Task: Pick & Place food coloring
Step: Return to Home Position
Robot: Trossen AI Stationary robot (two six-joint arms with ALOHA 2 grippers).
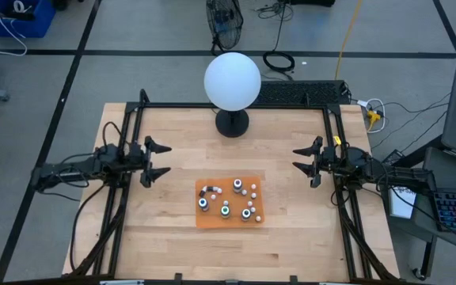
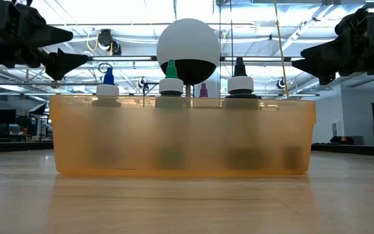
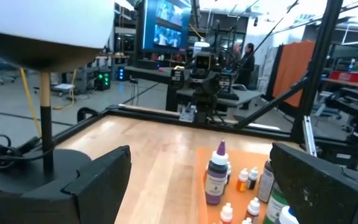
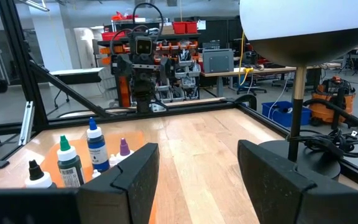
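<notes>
Standing upright, long axes vertical and tapered tips pointing up, the taller food coloring bottles [image 1: 226,210] sit among tiny white-capped ones inside the translucent orange rectangular container [image 1: 212,222] mid-table, while the left gripper [image 1: 167,159] and right gripper [image 1: 296,159] hang wide open and half open respectively, empty, at opposite sides

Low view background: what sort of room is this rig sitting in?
Probably a robotics lab or workshop: cluttered equipment benches stand beyond the wooden table, large screens glow behind it, and loose cables lie on the floor.
</notes>
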